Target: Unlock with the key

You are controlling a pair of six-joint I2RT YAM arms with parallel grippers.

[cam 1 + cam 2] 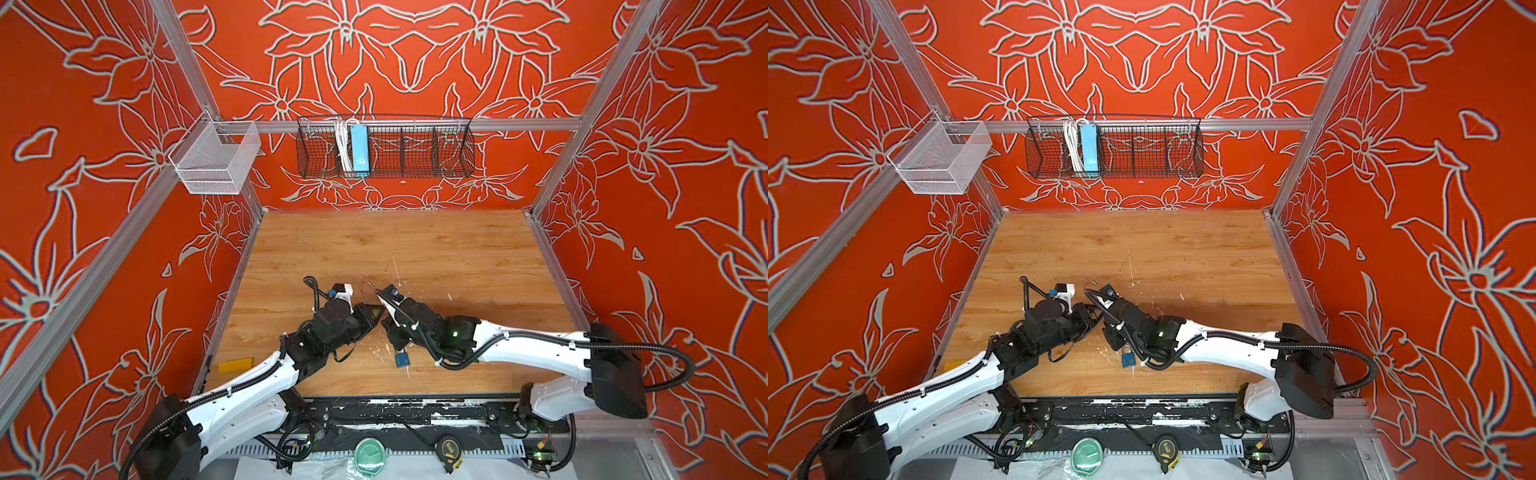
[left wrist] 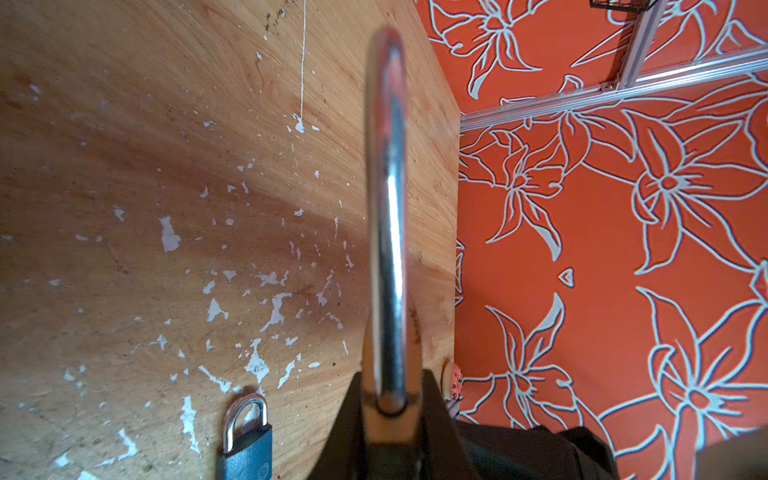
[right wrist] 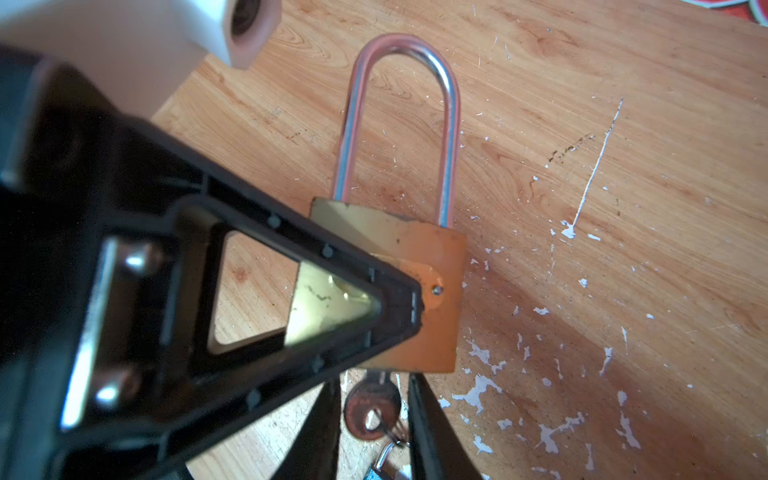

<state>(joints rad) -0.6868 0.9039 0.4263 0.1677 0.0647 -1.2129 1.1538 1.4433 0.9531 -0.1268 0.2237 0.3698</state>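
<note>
Padlocks number two: one brass padlock with a long steel shackle [image 3: 432,291] and one small blue padlock with a short shackle [image 2: 245,444]. One dull metal key with a round head [image 3: 372,409] shows, and two grippers work over the scratched wooden table [image 1: 457,257].

The left gripper [image 2: 388,376] is clamped on the brass padlock's body, with one black finger flat on each broad face. It holds the lock near the middle of the table, between the two arms. The lock is held up in the air, well clear of the wood. The right gripper [image 3: 375,386] has its jaws a little apart. Its two black fingers [image 3: 428,432] stand one on each side of the key's head, very close, with a thin sliver of table showing on either side. No touch on the key can be made out.

In both top views the brass padlock's long axis runs roughly from the front of the table to the back. The bend of the shackle [image 1: 368,289] points away towards the back wall, and the bottom of the body faces the right gripper. Both legs of the shackle meet the body. The key sits in that bottom end, in line with the lock, its head sticking out away from the shackle.

The blue padlock lies flat on the table beneath the right arm's wrist, nearer the front edge. Its shackle is shut and points towards the back.
</note>
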